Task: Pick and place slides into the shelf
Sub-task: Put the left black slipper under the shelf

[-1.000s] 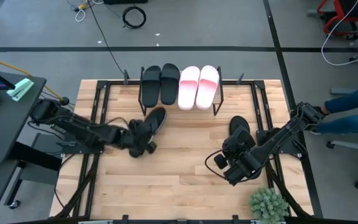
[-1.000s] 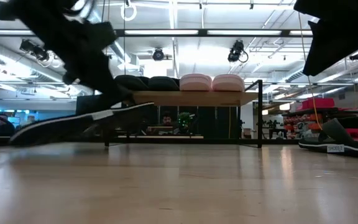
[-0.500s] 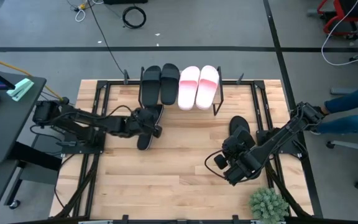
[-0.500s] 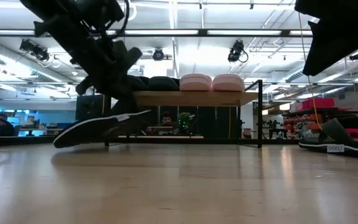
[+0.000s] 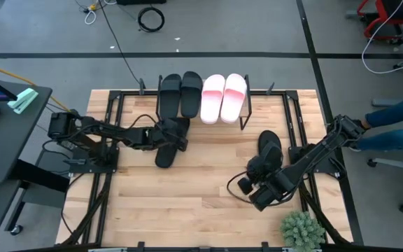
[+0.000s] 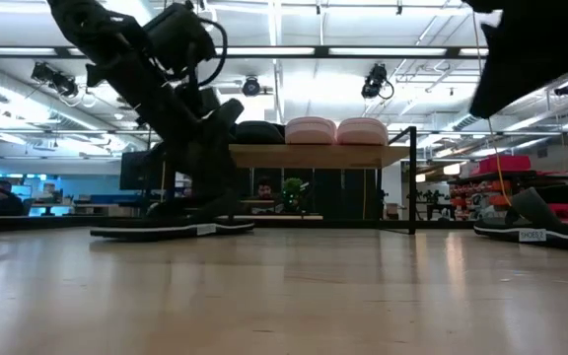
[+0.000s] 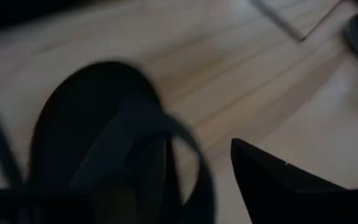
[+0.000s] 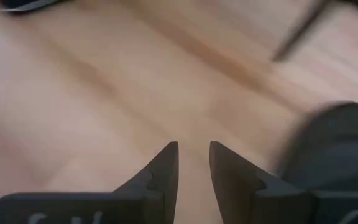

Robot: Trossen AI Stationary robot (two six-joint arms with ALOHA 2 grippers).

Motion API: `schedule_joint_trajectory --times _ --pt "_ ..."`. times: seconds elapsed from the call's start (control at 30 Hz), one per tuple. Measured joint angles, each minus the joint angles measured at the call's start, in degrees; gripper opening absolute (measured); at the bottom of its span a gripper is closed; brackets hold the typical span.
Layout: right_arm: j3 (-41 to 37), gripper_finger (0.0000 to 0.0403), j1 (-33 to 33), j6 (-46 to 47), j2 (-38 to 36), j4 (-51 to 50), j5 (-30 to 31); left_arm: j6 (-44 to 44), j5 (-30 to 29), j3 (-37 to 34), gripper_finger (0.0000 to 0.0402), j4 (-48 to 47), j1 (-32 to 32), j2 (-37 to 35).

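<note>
A black slide point(image 5: 165, 150) lies flat on the table in front of the shelf's left end; it also shows in the low view point(image 6: 171, 229). My left gripper point(image 5: 172, 131) is open over its strap point(image 7: 166, 127), one finger under the strap and one outside. The shelf point(image 6: 314, 155) bears two black slides point(image 5: 180, 94) and two pink slides point(image 5: 224, 96) on its board. Another black slide point(image 5: 270, 145) lies on the table at the right. My right gripper point(image 8: 194, 155) hovers near it above the table, fingers a narrow gap apart, empty. My left gripper comes at the black slide's strap point(image 7: 194, 168) slanting down from the table's left. One finger is hidden under the strap. The other finger point(image 7: 260, 180) stands outside it with bare table between. I cannot tell whether the hidden finger touches. The slide rests flat on the table.
Black frame rails run along the table's left and right sides point(image 5: 296, 150). A green plant point(image 5: 301, 229) stands at the near right corner. A person's legs point(image 5: 397, 119) show beyond the right edge. Bare wood lies in the table's middle and near part point(image 5: 194, 196).
My left gripper has carried the black slide toward the far edge and the shelf's left end. The slide was tilted with one end lifted; it has turned about, come down and now lies flat on the table.
</note>
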Motion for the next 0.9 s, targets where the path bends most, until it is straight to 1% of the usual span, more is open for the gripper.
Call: schedule_joint_trajectory --times 0.1,0.17,0.27,0.37,0.47,0.53,0.6,0.67,0.7,0.8,0.83,0.9 --pt "-0.6 0.0096 0.0 -10.1 0.0 11.3 -0.1 0.7 1.1 1.1 0.0193 0.9 0.1 -0.1" --pt "-1.0 0.0096 0.0 -17.7 0.0 19.5 -0.3 0.9 5.0 1.8 0.0193 0.7 -0.5 -0.1" --pt "-1.1 0.0094 0.0 -26.9 0.0 27.8 0.2 3.0 12.9 2.7 0.0182 0.7 -2.4 -0.1" --pt "-1.1 0.0084 0.0 -31.7 0.0 30.9 1.1 5.9 18.9 2.8 0.0160 0.2 -5.3 -0.1" --pt "-1.2 0.0072 0.0 -31.9 0.0 30.1 1.4 11.1 27.5 2.9 0.0126 -0.9 -8.7 -0.2" --pt "-1.2 0.0065 0.0 -31.6 0.0 29.8 1.4 16.1 30.3 2.9 0.0095 -3.0 -12.0 -0.3" --pt "-1.2 0.0059 0.0 -31.6 0.0 29.7 1.4 18.2 30.0 2.9 0.0056 -7.5 -15.1 -0.5" --pt "-1.2 0.0056 0.0 -31.3 0.0 29.7 1.4 17.6 26.1 2.9 0.0017 -12.8 -18.1 -1.0" --pt "-1.2 0.0054 0.0 -30.8 0.0 29.7 1.4 16.2 22.6 2.9 0.0010 -15.6 -19.4 -1.2" --pt "-1.2 0.0052 0.0 -30.1 0.0 29.7 1.4 11.4 11.1 2.9 0.0010 -25.0 -23.1 -2.0" --pt "-1.2 0.0052 0.0 -30.1 0.0 29.7 1.5 9.8 9.0 2.9 0.0007 -27.5 -23.9 -2.6" --pt "-1.2 0.0052 0.0 -30.1 0.0 29.7 1.5 7.1 7.5 2.9 0.0005 -31.5 -24.9 -3.6"
